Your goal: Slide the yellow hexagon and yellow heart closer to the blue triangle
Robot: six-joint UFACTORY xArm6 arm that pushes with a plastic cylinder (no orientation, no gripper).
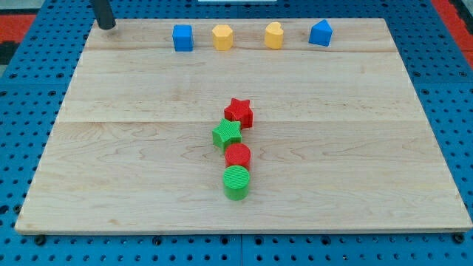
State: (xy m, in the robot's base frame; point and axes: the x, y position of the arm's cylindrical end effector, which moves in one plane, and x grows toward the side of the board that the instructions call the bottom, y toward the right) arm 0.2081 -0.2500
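Resting at the desk's (148, 89) top-left corner, my tip (108, 26) stands well left of the top row: blue cube (182, 37), yellow hexagon (222, 36), yellow heart (274, 35), blue triangle (321, 33). No fingers exist on this rod, so their state cannot be told.

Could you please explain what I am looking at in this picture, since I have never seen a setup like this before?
This is a single camera view looking down at a wooden board that rests on a blue pegboard surface. The dark rod at the view's top left is the end of a robot arm; it has no grasping part and holds nothing, it only pushes blocks with my tip.

Along the view's top sit four blocks in a row: a blue cube, a yellow hexagon, a yellow heart and a blue triangle.

Near the middle, a chain runs downward: red star, green star, red cylinder, green cylinder.
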